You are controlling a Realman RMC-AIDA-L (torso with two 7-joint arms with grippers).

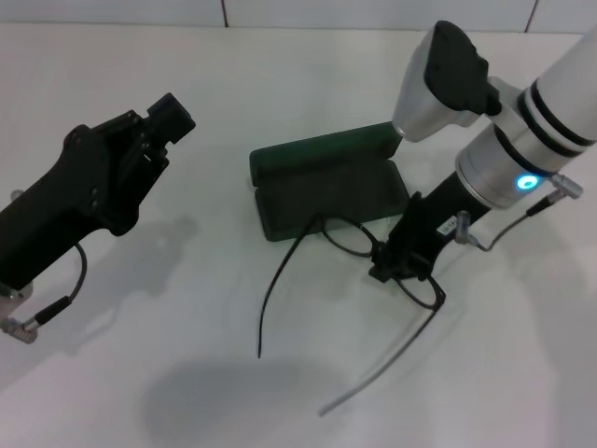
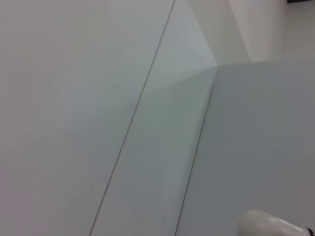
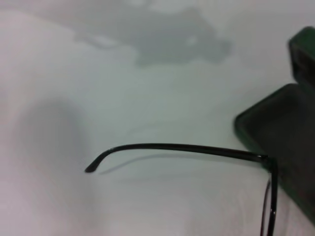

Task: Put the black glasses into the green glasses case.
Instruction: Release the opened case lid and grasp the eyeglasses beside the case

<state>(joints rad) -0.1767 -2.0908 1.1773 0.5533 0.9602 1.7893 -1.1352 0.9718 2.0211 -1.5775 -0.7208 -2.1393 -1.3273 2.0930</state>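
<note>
- Looking down from my head camera, I see the dark green hinged hard glasses case (image 1: 328, 191) lying open on the white table (image 1: 187, 355), its lid tipped up behind its dark-lined tray.
- Thin black-framed glasses (image 1: 350, 235) sit at the case's front edge: one lens overlaps the front rim of the case, and the other lens is just off the case's front right corner, under my right arm's tool.
- One long slender temple arm runs from the case's front rim out over the table, away from the case; the other trails from beneath the tool, also away from the case.
- My right gripper (image 1: 407, 263) is down on the frame, just beside the case's front right corner; its jaws are almost shut, but I cannot tell whether they hold the frame.
- My right wrist camera shows the temple arm (image 3: 172, 148) clear of the table beside the case's corner (image 3: 275, 142).
- My left gripper (image 1: 160, 126) hangs well apart from the case, on its left; its jaws are almost shut too.
</note>
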